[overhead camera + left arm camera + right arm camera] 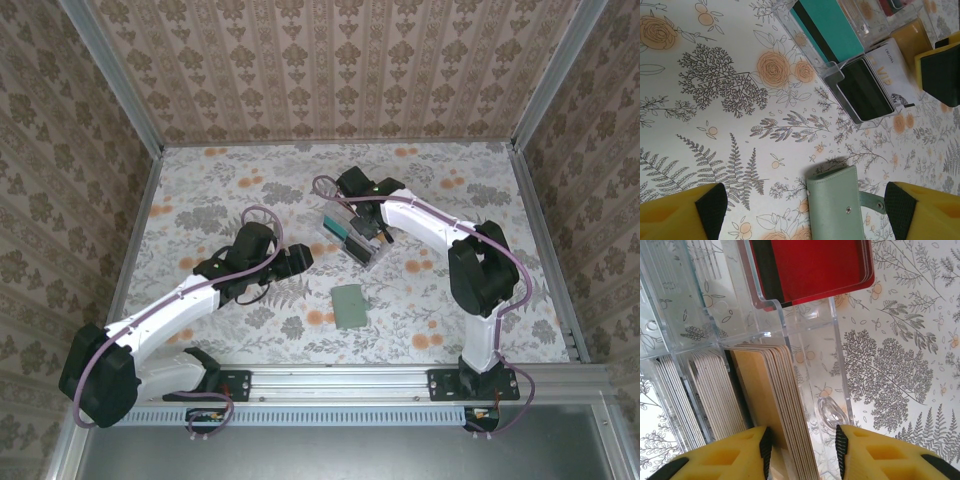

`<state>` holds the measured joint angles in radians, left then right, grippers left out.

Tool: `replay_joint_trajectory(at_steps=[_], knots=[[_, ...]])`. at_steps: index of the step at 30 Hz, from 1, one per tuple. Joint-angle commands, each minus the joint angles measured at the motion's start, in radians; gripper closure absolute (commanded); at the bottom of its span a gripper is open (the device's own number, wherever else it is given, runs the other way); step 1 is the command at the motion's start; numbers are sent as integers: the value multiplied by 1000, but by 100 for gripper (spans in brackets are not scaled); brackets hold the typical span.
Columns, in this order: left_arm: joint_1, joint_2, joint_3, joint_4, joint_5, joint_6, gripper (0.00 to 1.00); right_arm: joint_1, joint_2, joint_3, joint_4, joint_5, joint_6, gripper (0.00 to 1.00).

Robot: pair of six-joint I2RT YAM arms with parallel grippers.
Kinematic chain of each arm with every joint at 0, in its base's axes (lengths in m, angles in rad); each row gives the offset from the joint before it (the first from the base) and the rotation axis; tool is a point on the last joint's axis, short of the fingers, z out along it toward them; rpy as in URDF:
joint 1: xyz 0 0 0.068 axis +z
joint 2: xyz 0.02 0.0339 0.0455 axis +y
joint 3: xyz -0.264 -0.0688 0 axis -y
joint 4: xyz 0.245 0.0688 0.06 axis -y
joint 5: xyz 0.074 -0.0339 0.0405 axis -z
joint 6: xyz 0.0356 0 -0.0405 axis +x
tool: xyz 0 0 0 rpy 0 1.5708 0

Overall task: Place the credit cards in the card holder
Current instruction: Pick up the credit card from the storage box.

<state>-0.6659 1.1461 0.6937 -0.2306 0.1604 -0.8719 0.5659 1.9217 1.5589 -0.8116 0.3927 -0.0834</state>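
Jaws of the right gripper (802,440) stand part open astride the tan cards (765,390), upright in the clear tray (805,320); red cards (810,265) fill the next compartment. Left gripper (806,207) gapes wide, holding nothing. The shut green holder (832,205) lies flat on the floral table (715,125) near the tray.
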Motion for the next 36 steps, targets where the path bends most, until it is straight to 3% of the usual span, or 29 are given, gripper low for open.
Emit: replay_joint_trajectory(at_steps=[1,11,18,36], knots=[[8,15,9,16,10,-9,15,0,-26,6,9,60,-15,62],[8,24,9,20,13,-9,15,-1,-38,-7,24,72,-27,72],[8,26,9,21,13,-9,15,-1,-40,-4,32,100,-39,72],[8,38,13,25,21,-8,14,-3,-75,-2,11,80,-42,83]])
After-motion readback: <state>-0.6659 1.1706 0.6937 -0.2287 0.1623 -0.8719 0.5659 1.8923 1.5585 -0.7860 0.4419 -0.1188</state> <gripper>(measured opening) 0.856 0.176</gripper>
